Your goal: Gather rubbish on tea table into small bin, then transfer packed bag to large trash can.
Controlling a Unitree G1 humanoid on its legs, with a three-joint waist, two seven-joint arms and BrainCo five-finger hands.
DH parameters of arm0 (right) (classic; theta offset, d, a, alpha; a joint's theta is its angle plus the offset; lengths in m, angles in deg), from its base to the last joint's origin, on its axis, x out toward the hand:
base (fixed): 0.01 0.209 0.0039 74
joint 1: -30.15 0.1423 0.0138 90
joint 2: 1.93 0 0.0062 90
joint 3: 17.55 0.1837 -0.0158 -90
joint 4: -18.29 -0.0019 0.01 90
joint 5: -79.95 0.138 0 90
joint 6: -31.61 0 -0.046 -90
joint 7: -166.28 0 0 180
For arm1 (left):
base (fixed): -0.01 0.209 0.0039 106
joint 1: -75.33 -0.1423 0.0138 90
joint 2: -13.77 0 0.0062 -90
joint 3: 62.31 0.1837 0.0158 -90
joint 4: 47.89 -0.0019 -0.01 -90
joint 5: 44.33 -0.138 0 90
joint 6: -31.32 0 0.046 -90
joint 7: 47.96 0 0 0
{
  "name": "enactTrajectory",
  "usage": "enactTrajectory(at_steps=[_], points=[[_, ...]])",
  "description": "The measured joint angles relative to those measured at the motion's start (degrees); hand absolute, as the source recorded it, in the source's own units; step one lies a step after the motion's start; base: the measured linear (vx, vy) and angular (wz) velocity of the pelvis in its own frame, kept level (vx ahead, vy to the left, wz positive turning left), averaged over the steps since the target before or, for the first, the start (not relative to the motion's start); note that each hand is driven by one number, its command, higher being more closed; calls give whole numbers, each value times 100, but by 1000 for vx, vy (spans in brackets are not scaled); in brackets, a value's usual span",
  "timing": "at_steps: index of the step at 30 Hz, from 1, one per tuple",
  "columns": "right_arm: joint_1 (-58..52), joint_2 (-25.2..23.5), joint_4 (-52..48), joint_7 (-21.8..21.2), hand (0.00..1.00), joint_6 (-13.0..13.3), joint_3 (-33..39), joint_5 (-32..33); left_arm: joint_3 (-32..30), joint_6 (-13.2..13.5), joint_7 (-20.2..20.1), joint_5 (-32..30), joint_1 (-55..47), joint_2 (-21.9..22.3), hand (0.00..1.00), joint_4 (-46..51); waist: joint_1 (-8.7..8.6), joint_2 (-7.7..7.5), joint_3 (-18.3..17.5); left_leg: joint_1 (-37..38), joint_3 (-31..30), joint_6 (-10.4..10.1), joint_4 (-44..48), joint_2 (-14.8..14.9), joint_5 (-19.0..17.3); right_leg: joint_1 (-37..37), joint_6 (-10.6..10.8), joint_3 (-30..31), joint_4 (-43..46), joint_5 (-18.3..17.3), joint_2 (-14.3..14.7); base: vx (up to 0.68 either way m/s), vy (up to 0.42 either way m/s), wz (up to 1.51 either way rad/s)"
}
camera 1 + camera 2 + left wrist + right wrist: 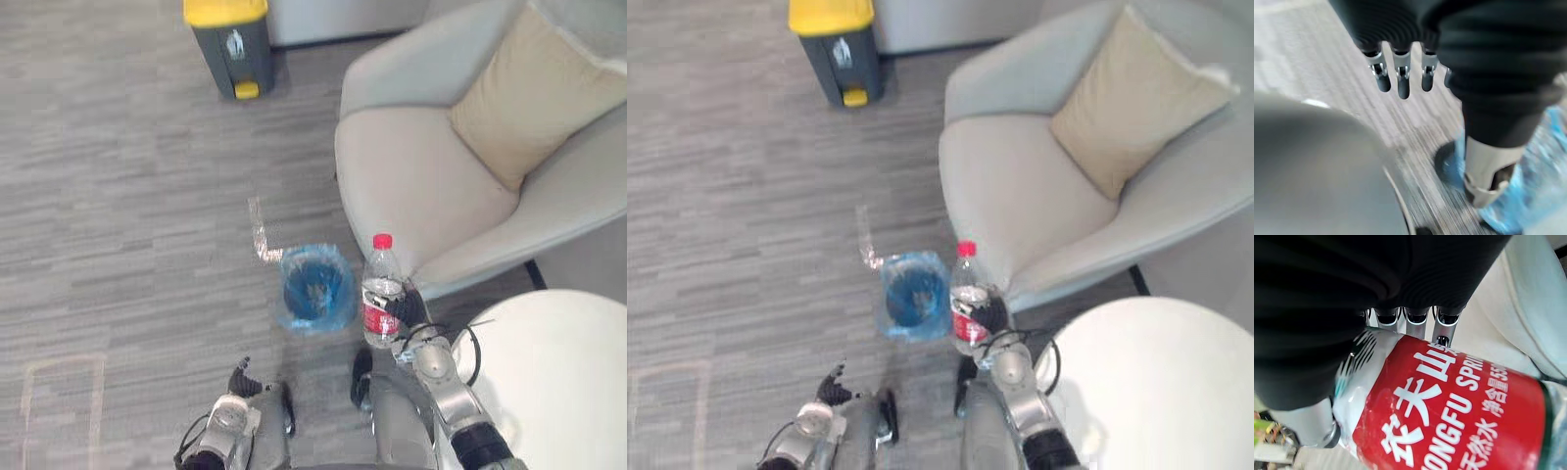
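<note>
Two hands low in view. Left hand (pixel 1400 78) nearest, fingers loose & straight, holding nothing. Right hand (pixel 409 311) is wrapped round the label of an upright water bottle (pixel 381 289), betw. tea table (pixel 558 372) and blue-bagged small bin (pixel 315 289). Thin plastic: prob. light, dents easily, slick; mid-body label grip seems soundest. Beyond: armchair (pixel 421 176), then large trash can (pixel 230 44).
</note>
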Motion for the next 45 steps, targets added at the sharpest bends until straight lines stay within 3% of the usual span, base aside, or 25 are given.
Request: enactTrajectory(at_steps=[3,8,14,25,36,37,45], points=[[238,0,-8,92,100,-19,-14,0,-208,29,123,174,74,-11,0,198,44,7,124,-567,-174,56,321,-9,56,-442,-35,-140,277,5,-102,-75,33,28],[847,37,-255,219,100,-85,-40,-8,-499,44,281,374,382,21,0,617,257,-62,441,-1456,-443,69,706,-73,107,-1134,-166,-416,683,-30,-301,-30,5,27],[1699,210,-250,304,100,-188,-312,-197,-667,40,380,485,649,161,0,1033,395,-173,553,-2280,-661,70,796,-146,222,-1747,-180,-668,771,-31,-430,7,6,22],[2784,412,263,441,100,-360,-289,-210,-657,56,409,487,871,234,0,1544,671,-271,655,-3019,-815,24,945,-252,294,-2380,-272,-790,1173,-246,-653,41,24,17],[3268,603,725,794,100,-452,344,-160,-594,249,411,514,874,249,0,1884,736,-275,652,-3566,-849,15,972,-326,419,-2885,-289,-862,1344,-268,-778,4,5,7],[3287,611,758,819,0,-454,408,-147,-588,250,411,550,874,251,0,1884,742,-275,652,-3569,-849,12,972,-327,424,-2889,-290,-862,1350,-269,-781,6,-9,3],[3469,621,935,958,0,-464,727,37,-533,283,408,682,909,257,0,2025,743,-281,621,-3883,-849,7,990,-328,528,-3211,-306,-837,1426,-261,-794,0,0,0]])
